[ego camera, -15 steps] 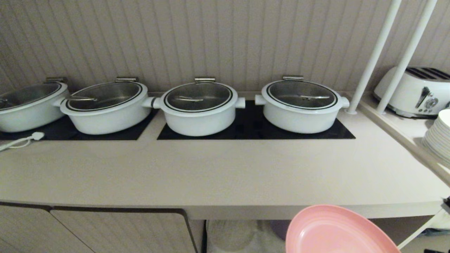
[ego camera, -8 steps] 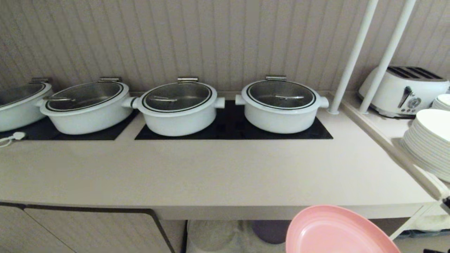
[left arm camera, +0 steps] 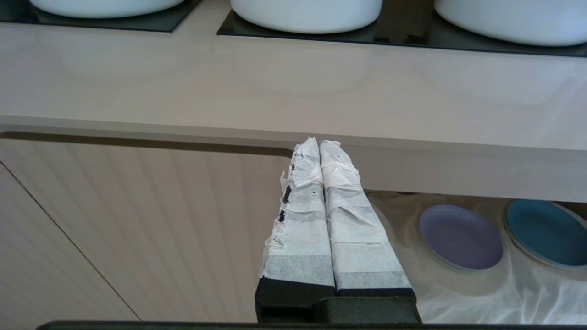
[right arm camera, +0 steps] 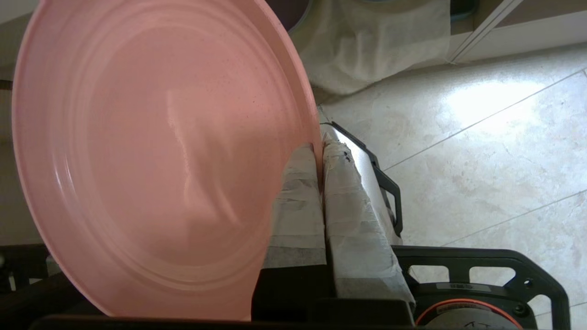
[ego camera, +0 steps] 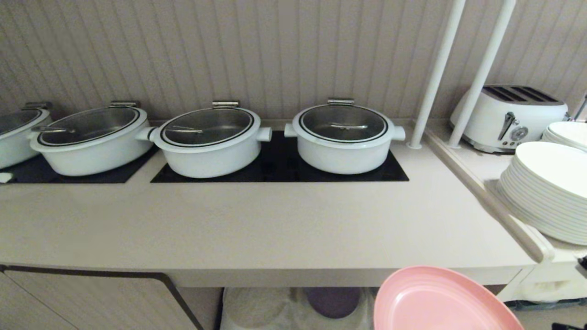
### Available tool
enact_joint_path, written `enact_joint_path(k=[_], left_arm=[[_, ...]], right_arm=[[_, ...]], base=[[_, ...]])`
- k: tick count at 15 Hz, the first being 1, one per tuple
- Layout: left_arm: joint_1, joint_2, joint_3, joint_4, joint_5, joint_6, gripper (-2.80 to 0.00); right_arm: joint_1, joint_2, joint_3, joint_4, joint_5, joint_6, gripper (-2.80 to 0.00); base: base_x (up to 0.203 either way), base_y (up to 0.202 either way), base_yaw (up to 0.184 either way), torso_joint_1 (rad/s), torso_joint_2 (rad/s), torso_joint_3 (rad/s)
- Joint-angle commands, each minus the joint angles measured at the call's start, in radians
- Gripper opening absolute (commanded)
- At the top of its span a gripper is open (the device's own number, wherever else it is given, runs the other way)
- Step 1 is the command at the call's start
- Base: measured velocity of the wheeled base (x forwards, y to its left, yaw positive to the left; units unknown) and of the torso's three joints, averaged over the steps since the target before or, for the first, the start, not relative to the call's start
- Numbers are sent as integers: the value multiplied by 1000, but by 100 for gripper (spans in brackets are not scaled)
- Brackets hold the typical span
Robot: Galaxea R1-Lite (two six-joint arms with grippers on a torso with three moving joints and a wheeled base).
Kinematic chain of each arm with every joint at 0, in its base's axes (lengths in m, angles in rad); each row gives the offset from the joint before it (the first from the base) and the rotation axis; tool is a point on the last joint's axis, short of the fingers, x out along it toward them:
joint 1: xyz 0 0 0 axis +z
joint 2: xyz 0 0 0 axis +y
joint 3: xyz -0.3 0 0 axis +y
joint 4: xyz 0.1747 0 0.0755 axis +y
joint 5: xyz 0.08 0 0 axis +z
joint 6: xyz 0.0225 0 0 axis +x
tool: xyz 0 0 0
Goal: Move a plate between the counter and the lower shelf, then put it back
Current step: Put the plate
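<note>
Below the counter edge: pink plate carried, view sliding right

At five o'clock in the head view the plate [ego camera: 440, 300] stays clamped by its rim in the right gripper [right arm camera: 321, 158], off the counter [ego camera: 275, 229]. Pots have drifted toward nine o'clock, so the base is moving; the lower shelf [left arm camera: 481, 284] is centring. Left gripper [left arm camera: 318, 146] idles, jaws pressed together

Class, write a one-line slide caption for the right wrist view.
Right gripper pinches the rim of the pink plate above a tiled floor.
</note>
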Motion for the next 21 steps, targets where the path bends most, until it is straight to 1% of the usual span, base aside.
enact_joint_path(k=[1,14,19,21], left_arm=[[1,1,0,0,0,0,-280],[1,1,0,0,0,0,-280],[1,1,0,0,0,0,-280],[1,1,0,0,0,0,-280]], right_arm=[[0,1,1,4,-6,15,-280],[5,55,-19,-3,-16,20,-280],[1,164,-153,-5,-15,15,-280],[-33,249,-214,-10,-11,13,-280]], base=[[0,0,0,0,0,0],[0,0,0,0,0,0],[0,0,0,0,0,0],[0,0,0,0,0,0]])
